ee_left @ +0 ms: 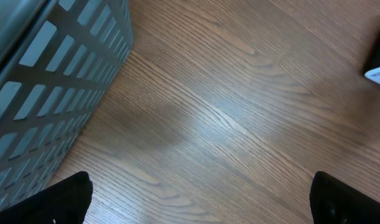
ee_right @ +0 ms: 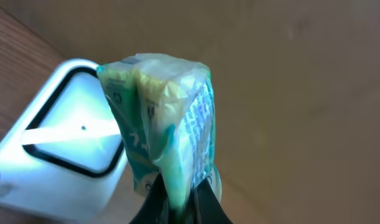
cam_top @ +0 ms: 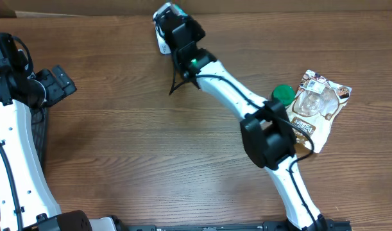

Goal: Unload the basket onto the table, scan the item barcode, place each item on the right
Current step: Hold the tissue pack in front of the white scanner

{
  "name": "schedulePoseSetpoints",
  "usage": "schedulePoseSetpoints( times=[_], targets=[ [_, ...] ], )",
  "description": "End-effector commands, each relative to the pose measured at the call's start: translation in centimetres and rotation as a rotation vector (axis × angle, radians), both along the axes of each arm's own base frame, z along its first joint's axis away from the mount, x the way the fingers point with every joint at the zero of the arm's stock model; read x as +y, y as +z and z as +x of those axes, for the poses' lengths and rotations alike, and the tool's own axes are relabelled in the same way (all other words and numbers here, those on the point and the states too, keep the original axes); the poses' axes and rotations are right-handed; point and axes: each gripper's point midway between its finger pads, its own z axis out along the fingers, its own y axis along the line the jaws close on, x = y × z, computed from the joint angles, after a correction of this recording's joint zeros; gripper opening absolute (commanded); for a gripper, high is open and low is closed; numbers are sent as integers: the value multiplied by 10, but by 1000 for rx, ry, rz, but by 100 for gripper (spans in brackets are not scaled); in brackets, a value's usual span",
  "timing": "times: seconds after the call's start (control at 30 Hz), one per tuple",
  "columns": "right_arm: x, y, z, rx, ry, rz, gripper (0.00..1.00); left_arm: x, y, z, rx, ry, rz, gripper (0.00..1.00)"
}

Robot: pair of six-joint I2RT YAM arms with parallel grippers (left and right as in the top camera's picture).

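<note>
My right gripper (ee_right: 180, 208) is shut on a crumpled green and white packet (ee_right: 162, 118), pinched at its lower end. The packet stands just above and beside a white scanner (ee_right: 59, 155) with a glowing window. Seen from overhead, the right gripper (cam_top: 173, 22) reaches to the table's far edge, with the scanner (cam_top: 163, 43) partly showing under it. At the far left my left gripper (cam_top: 54, 82) hangs open over bare wood. Its fingertips (ee_left: 71, 199) stand wide apart with nothing between them.
A clear snack bag (cam_top: 319, 106) and a green round thing (cam_top: 284, 94) lie at the right. A grey slatted basket (ee_left: 46, 81) stands close to the left gripper. A brown cardboard wall runs behind the scanner.
</note>
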Motion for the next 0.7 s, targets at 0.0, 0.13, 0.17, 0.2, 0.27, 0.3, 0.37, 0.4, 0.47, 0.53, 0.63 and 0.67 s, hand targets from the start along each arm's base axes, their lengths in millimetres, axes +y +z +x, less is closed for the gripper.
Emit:
schedulePoseSetpoints(
  times=[0.0,0.13,0.17,0.2,0.27,0.3,0.37,0.4,0.47,0.53,0.63,0.67],
  targets=[
    [9,-5,5,-34,73,-177,4,2,3,1,-5,-14,18,100],
    [20,-25,9,-39,141,-233,4,2,3,1,-5,-14,18,100],
    [21,-29,9,-38,147,-230,4,2,3,1,-5,-14,18,100],
    [22,-30,9,-36,154,-229,4,2,3,1,-5,-14,18,100],
    [24,-33,9,-31,166,-227,4,2,3,1,-5,-14,18,99],
    [24,-34,8,-30,167,-226,4,2,3,1,-5,-14,18,100],
    [24,-34,8,-28,168,-228,4,2,3,1,-5,-14,18,100],
    [25,-35,8,-25,170,-229,4,2,3,1,-5,-14,18,100],
    [24,-37,7,-18,172,-233,4,2,3,1,-5,-14,18,100],
    [24,-38,7,-13,172,-236,4,2,3,1,-5,-14,18,100],
    [24,-38,7,-11,172,-237,4,2,3,1,-5,-14,18,100],
    [24,-38,7,-12,172,-237,4,2,3,1,-5,-14,18,100]
  ],
)
